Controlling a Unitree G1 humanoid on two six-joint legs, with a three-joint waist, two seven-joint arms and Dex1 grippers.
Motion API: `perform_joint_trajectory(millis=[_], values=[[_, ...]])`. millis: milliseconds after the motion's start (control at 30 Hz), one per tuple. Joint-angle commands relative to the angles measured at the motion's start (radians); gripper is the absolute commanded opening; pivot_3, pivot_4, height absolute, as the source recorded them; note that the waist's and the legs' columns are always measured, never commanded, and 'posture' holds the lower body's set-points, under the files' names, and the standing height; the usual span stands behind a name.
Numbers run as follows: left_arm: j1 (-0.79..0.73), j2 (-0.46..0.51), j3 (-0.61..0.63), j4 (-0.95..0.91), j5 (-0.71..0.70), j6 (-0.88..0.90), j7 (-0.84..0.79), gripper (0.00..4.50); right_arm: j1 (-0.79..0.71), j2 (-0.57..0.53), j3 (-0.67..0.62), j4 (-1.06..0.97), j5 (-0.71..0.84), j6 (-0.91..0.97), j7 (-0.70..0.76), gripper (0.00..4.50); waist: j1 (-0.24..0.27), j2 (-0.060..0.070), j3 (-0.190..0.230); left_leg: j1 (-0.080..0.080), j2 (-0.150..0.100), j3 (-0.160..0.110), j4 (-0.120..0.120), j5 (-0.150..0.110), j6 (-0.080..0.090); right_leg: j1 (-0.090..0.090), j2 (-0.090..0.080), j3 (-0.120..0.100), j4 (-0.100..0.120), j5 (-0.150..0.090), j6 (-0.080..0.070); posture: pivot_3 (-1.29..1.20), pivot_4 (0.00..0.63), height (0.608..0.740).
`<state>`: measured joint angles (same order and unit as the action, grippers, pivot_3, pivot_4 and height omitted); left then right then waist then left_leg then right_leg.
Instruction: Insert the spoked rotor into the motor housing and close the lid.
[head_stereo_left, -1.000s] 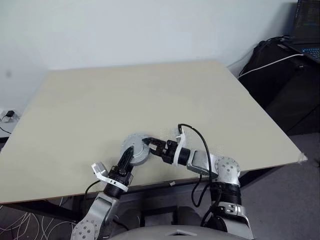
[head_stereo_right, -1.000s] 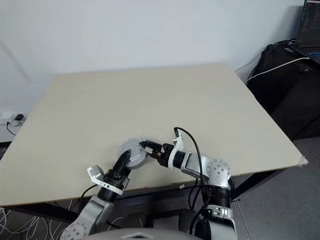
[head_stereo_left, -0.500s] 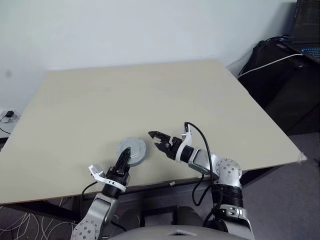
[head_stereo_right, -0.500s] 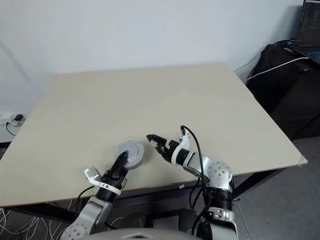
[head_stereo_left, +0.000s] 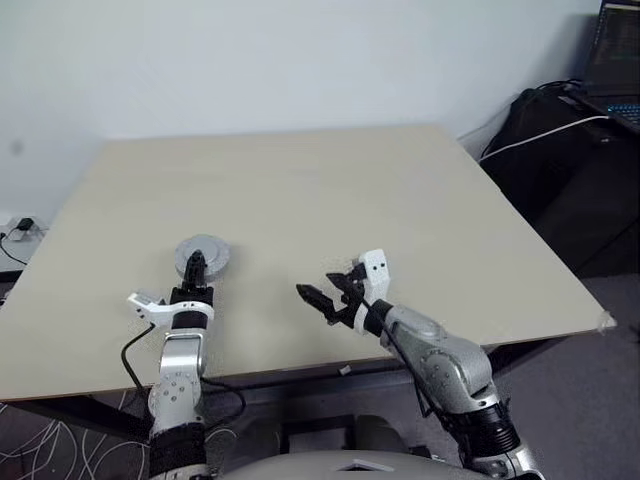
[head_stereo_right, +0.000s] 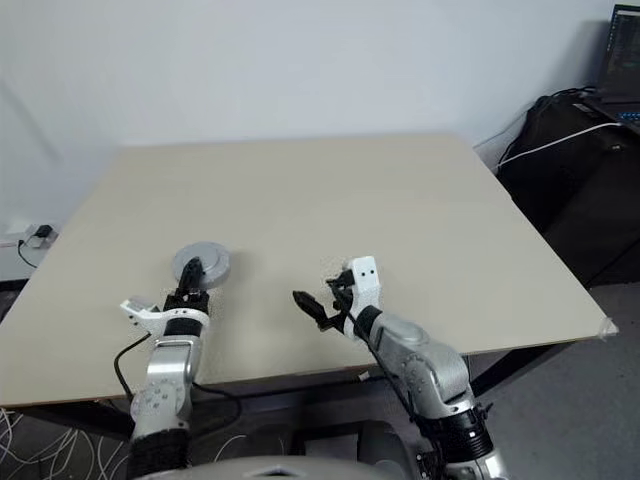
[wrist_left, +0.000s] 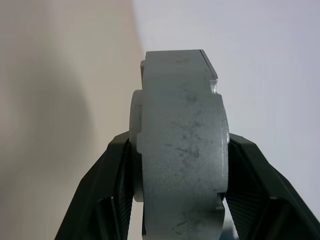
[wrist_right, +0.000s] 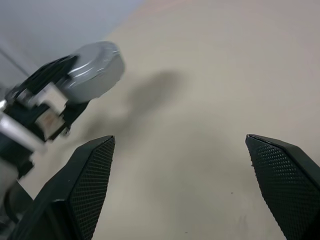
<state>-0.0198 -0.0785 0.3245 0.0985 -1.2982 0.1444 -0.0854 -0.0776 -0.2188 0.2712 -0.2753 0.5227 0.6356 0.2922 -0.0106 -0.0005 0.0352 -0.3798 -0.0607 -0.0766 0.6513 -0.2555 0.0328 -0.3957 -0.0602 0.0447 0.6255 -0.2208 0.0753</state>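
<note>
Toward eight o'clock on the tabletop, above its near-left part, the grey round assembly with the lid facing up is held by the left gripper, whose jaws pinch it across its thickness; in the left wrist view the disc stands edge-on, with one black finger pressed to each flat face. Whether it touches the surface or hangs just over it, I cannot tell. At about three o'clock from it, well apart, the right gripper hovers near the front edge with its jaws spread wide and nothing between them. Beyond the far-right corner, around two o'clock, sits a dark bag with a white cable.
</note>
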Motion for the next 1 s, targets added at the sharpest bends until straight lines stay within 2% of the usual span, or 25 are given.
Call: perform_joint_trajectory(millis=[33,167,433,633,967,1000], values=[[-0.103,-0.061,0.021,0.053,0.034,-0.018,-0.005,2.12,0.001,-0.017,0.040,-0.012,-0.097,-0.104,0.047,4.50,0.000,-0.003,0.000,0.000,0.000,0.000,0.000,0.000,0.000,0.000,0.000,0.000,0.000,0.000,0.000,0.00,0.000,0.740],[-0.183,-0.045,0.059,0.145,0.062,-0.019,-0.014,2.12,0.018,-0.008,0.028,0.001,-0.128,-0.135,0.064,4.50,0.003,-0.009,0.001,0.000,0.000,-0.001,0.000,0.000,-0.001,0.000,0.001,-0.001,0.000,0.000,0.000,0.00,0.000,0.740],[-0.341,-0.009,0.133,0.338,0.152,-0.028,-0.023,2.12,0.077,-0.048,0.021,-0.010,-0.197,-0.176,0.099,4.50,0.013,-0.010,0.001,0.000,-0.001,-0.001,0.001,0.000,0.000,0.001,0.001,0.000,0.000,0.003,-0.001,0.00,0.000,0.740],[-0.431,0.008,0.186,0.465,0.230,-0.046,-0.004,2.12,0.091,-0.033,0.012,-0.007,-0.215,-0.182,0.106,4.50,0.013,-0.010,0.001,0.000,0.000,-0.001,0.001,0.001,-0.001,0.001,0.003,0.000,0.000,0.003,-0.002,0.00,0.000,0.740],[-0.476,-0.003,0.231,0.561,0.355,-0.060,0.114,2.12,0.089,-0.012,0.009,0.001,-0.230,-0.176,0.114,4.50,0.025,-0.011,0.000,0.002,0.000,-0.002,0.001,0.001,-0.002,0.002,0.003,0.000,0.000,0.007,0.003,0.00,0.000,0.740],[-0.474,-0.005,0.236,0.562,0.360,-0.060,0.121,2.47,0.088,-0.010,0.009,0.002,-0.231,-0.176,0.115,4.50,0.025,-0.011,0.000,0.002,0.000,-0.002,0.001,0.001,-0.002,0.002,0.003,0.000,0.001,0.007,0.002,0.00,0.000,0.740]])
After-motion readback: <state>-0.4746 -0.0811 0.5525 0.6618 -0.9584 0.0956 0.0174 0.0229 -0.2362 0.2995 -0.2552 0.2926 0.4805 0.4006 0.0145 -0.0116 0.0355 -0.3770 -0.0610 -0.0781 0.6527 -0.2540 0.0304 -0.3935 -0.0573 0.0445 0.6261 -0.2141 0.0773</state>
